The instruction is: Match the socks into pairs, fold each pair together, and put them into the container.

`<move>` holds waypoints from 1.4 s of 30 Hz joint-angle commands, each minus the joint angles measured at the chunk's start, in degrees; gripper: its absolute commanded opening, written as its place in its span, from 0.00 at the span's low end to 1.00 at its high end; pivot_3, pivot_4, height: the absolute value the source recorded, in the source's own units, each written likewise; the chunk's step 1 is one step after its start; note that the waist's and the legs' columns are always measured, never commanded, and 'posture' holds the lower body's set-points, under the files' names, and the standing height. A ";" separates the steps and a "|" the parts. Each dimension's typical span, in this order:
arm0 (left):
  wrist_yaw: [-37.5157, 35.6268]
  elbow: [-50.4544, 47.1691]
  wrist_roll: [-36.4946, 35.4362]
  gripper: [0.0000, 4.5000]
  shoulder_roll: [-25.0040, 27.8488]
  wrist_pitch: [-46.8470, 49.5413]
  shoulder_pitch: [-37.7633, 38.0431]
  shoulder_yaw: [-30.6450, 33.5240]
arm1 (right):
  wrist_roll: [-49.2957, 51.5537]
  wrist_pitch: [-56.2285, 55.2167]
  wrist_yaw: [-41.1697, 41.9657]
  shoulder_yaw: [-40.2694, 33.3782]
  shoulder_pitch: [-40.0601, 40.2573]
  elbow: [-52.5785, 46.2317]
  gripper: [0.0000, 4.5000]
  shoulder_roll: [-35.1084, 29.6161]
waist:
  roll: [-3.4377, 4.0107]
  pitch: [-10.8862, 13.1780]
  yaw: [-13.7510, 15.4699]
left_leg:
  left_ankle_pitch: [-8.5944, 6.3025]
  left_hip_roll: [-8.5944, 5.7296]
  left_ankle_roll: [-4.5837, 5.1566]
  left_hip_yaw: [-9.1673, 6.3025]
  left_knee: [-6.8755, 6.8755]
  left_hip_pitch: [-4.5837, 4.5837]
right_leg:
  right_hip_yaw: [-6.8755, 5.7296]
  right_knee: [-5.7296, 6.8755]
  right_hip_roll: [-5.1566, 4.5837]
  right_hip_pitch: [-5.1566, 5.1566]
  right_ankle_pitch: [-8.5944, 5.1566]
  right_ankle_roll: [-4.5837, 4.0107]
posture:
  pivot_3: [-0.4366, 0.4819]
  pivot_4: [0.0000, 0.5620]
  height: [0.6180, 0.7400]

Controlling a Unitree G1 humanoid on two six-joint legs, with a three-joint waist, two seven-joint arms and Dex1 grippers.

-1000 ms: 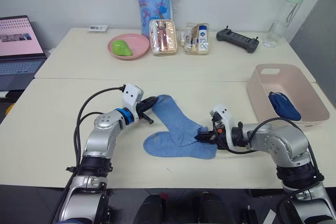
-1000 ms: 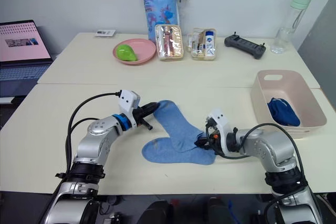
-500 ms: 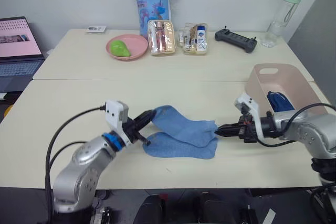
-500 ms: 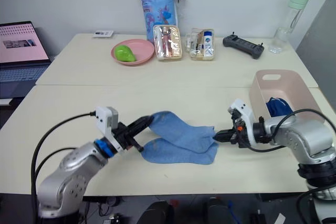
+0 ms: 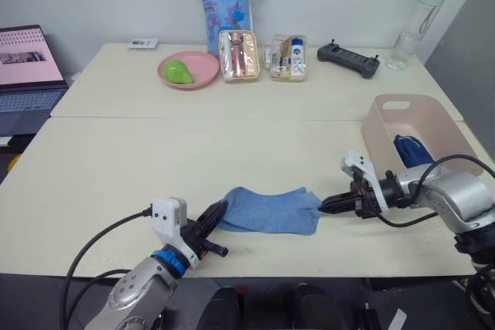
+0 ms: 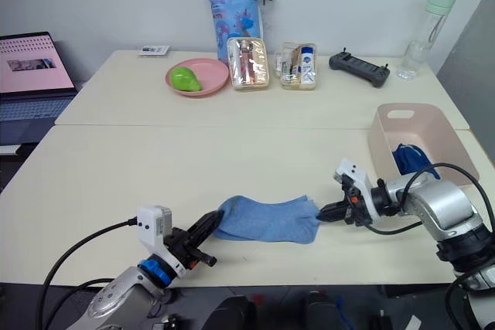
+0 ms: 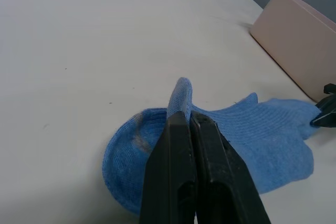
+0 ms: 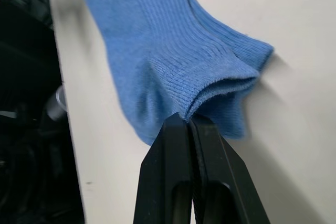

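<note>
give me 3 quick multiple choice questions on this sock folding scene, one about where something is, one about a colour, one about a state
1. Where do the dark blue socks lie?
A. on the round plate
B. inside the pink container
C. beside the laptop

2. What colour are the socks stretched between the two tools?
A. light blue
B. grey
C. white

3. What are the left tool and right tool doing?
A. both open above the table
B. one is open, one is shut
C. each is shut on an end of the light blue socks

Answers:
1. B, the dark blue bundle sits in the bin at the table's right.
2. A, the knit fabric on the near table is sky blue.
3. C, both wrist views show closed fingers pinching the fabric.
</note>
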 commanded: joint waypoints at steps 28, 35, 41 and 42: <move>-18.70 14.85 -0.90 0.59 23.15 3.15 -16.43 -2.69 | -0.52 -3.55 -11.48 -10.49 10.10 -7.39 0.61 6.52 | 0.06 0.02 -0.18 | 0.00 0.02 0.00 0.01 -0.08 0.01 | 0.01 0.02 0.00 -0.04 -0.01 0.00 | 0.48 0.27 1.00; -19.31 15.00 -0.73 0.14 22.75 2.80 -16.07 -2.38 | 0.28 -3.04 -11.26 -10.76 10.26 -7.61 0.09 6.46 | 0.06 0.02 -0.19 | 0.00 0.03 0.00 0.00 -0.09 0.01 | 0.01 0.01 0.00 -0.05 -0.01 0.00 | 0.48 0.27 1.00; -18.20 12.35 -3.26 0.01 22.54 4.26 -14.36 0.70 | 2.13 -1.88 -10.83 -10.97 9.25 -8.06 0.00 6.74 | 0.06 0.02 -0.22 | 0.00 0.03 0.00 0.00 -0.08 0.01 | 0.01 0.01 0.00 -0.05 -0.01 0.00 | 0.48 0.27 1.00; -17.96 11.79 -3.90 0.01 22.65 4.52 -13.82 1.75 | 2.66 -1.53 -10.49 -11.11 9.01 -8.33 0.00 6.59 | 0.06 0.02 -0.22 | 0.00 0.04 0.00 0.01 -0.08 0.01 | 0.01 0.01 0.00 -0.05 -0.01 0.00 | 0.48 0.27 1.00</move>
